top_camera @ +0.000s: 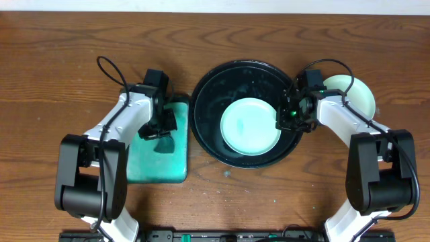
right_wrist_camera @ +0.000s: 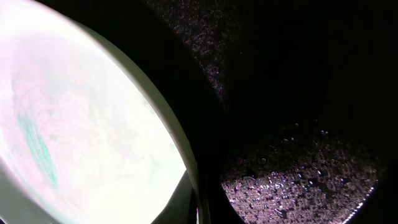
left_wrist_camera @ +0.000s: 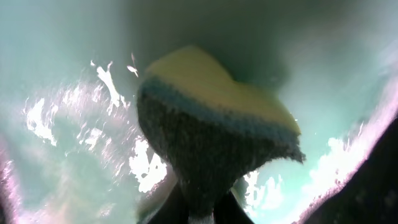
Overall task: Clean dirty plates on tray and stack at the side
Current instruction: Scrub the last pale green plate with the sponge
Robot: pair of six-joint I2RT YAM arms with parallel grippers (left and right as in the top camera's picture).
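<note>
1 plate (top_camera: 250, 126) nr tray (top_camera: 209, 111) R rim

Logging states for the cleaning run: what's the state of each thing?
sponge: held by left gripper over teal tray
centre plate: on black tray, teal smear, dirty
black tray: wet, droplets
side plate: on table, partly hidden
right gripper: at centre plate's edge, grip unclear

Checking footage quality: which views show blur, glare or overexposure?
Overhead: sharp, evenly lit, slight sheen on the tray. Left wrist: sponge soft-focus, white glare on the teal surface. Right wrist: plate blown out white, tray nearly black.
</note>
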